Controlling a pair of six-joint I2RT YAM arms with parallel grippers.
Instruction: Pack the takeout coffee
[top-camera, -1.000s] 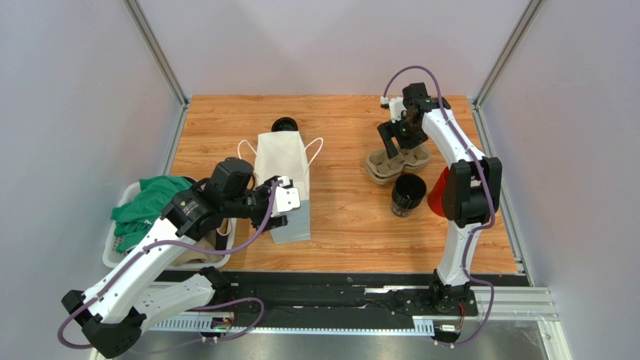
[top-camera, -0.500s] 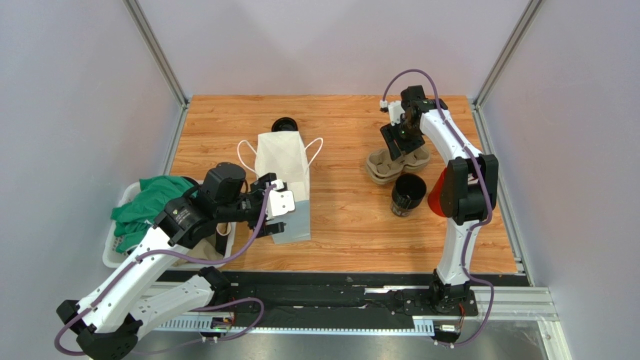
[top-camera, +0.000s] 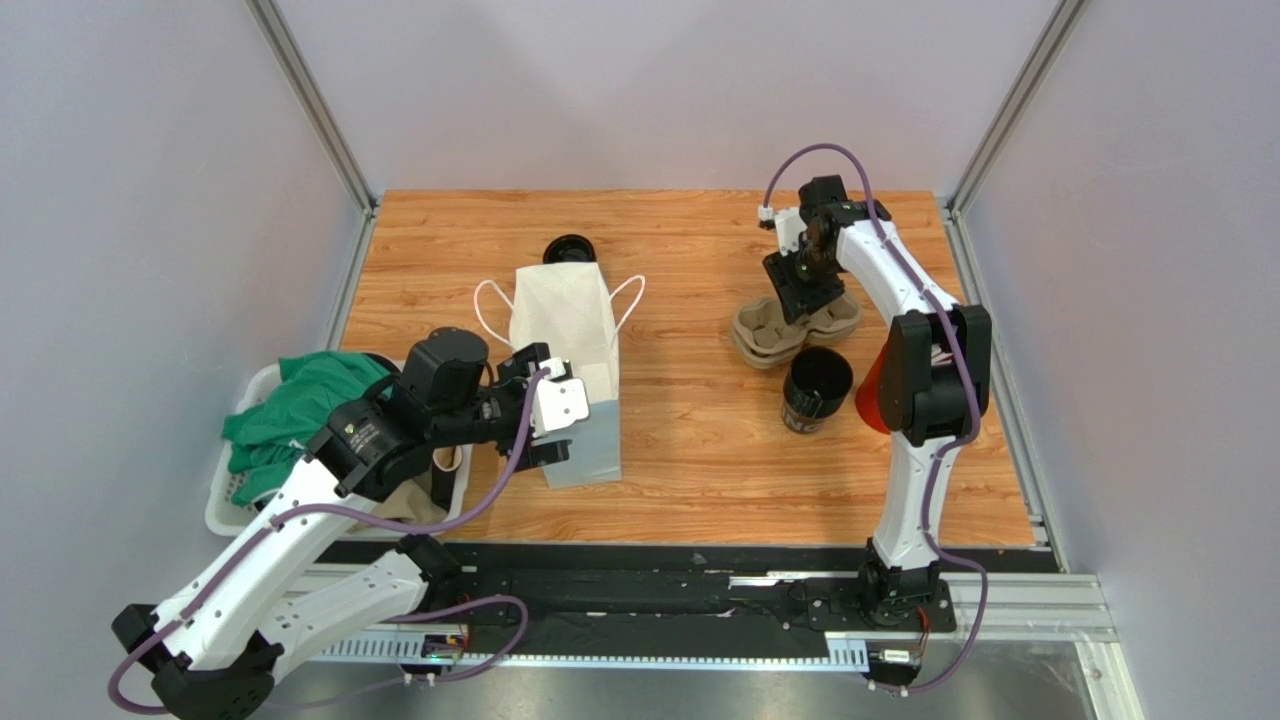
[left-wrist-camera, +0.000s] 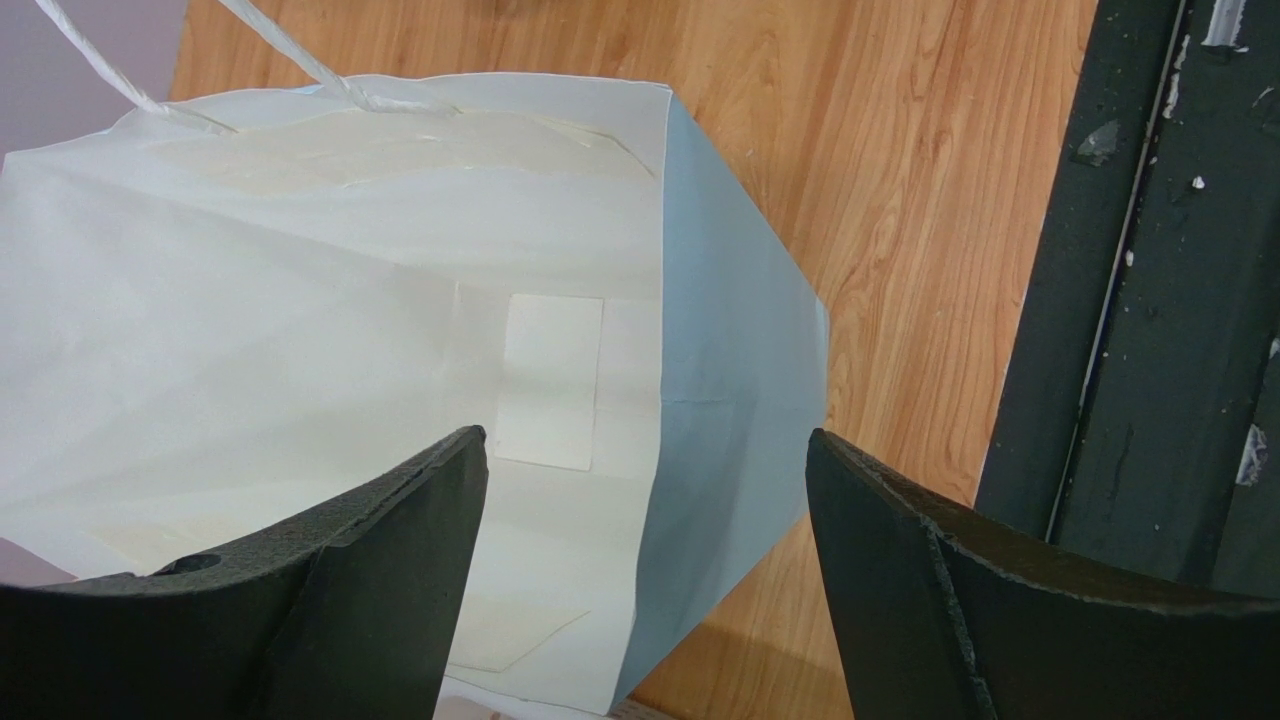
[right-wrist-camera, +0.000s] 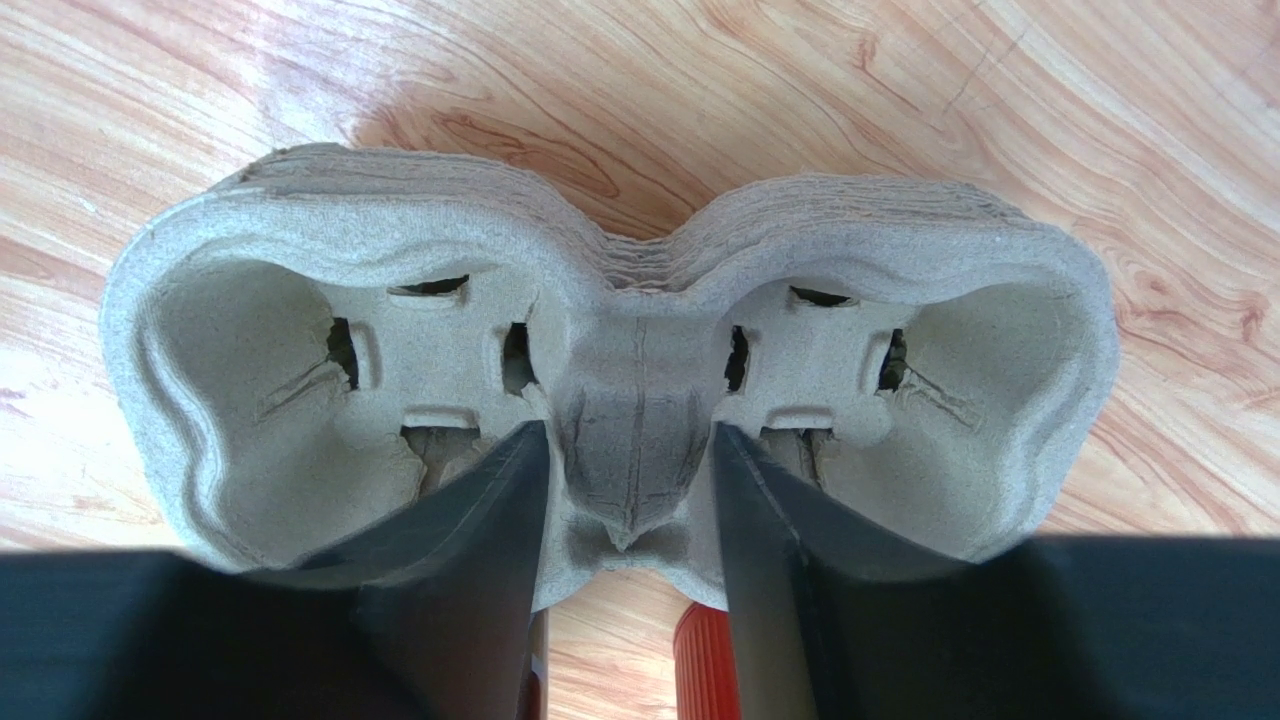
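Left end effector (left-wrist-camera: 646, 440) open, right arm (top-camera: 894, 278) outstretched

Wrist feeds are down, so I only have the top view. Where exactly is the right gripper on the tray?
Observer: The right gripper straddles the tray's centre ridge, one finger in each well; whether it's clamped, I can't tell.
Operator: Anything in the wells?
Observer: No, both are empty.
Operator: And inside the bag?
Observer: The bag is open with nothing inside; the left gripper is open, one finger over its mouth, one outside.
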